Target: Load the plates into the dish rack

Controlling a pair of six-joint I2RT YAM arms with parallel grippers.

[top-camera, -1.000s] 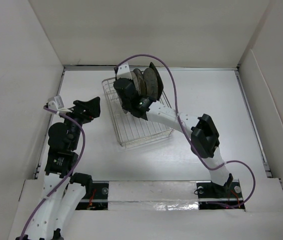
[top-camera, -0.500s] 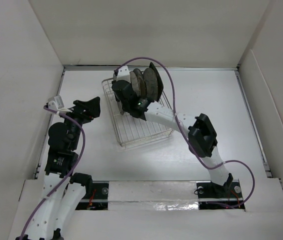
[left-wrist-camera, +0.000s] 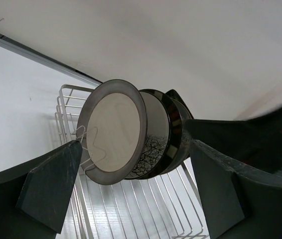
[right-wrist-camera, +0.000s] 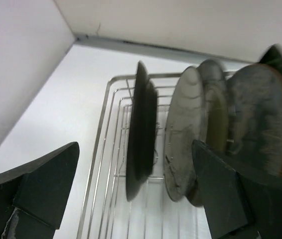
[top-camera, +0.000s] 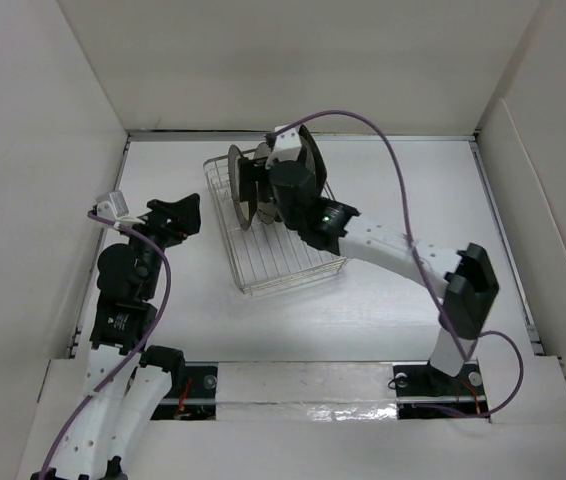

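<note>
1. The plates point(left-wrist-camera: 116, 132) stand upright, close together, at the far end of the dish rack point(top-camera: 288, 262).
2. The right gripper point(right-wrist-camera: 133, 189), beside them, is spread and empty, and so is the left gripper point(top-camera: 185, 215).
3. The right fingers could knock a plate over.

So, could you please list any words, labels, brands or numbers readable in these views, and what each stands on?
No readable text anywhere.
The plates show only patterns, no lettering.
The dish rack is bare wire.
A small white tag at the left of the top view is too small to read.
</note>
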